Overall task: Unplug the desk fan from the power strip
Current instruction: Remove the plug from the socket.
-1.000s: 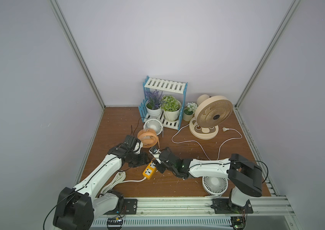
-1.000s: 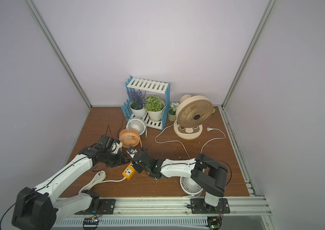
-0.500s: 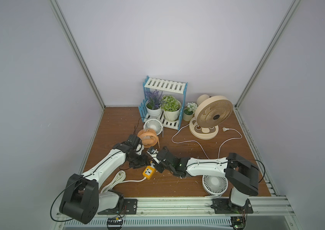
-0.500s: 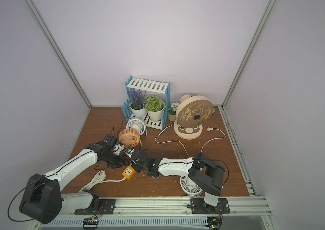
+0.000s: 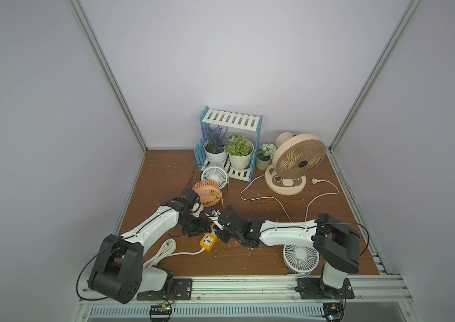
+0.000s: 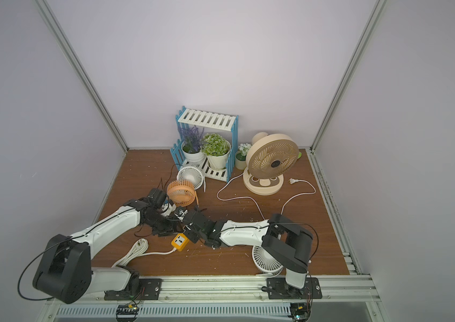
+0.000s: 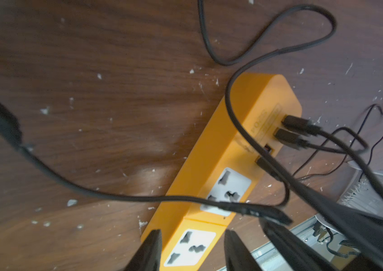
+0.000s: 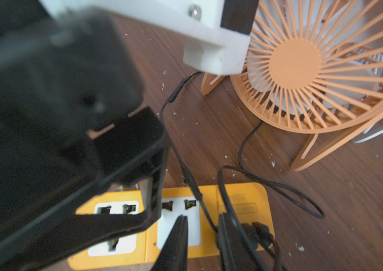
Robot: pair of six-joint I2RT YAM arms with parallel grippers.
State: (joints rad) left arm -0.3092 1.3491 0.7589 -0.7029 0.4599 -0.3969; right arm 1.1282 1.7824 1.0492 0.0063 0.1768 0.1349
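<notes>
The orange-yellow power strip lies on the wooden floor between both arms. My left gripper is open, its fingers flanking the strip's end socket, close to its sides. Three black USB plugs sit in the strip's port row. My right gripper hangs open over the strip by those plugs, a thin black cord running between its fingers. An orange desk fan and a small white one stand just beyond. I cannot tell which plug serves which fan.
A big beige fan stands at the back right, its white cord and loose plug on the floor. A blue-and-white plant rack is behind. Another white fan lies by the right arm's base. The strip's coiled white cord lies front left.
Both grippers have narrowed their jaws. The left one has come down over the strip's socket end.
</notes>
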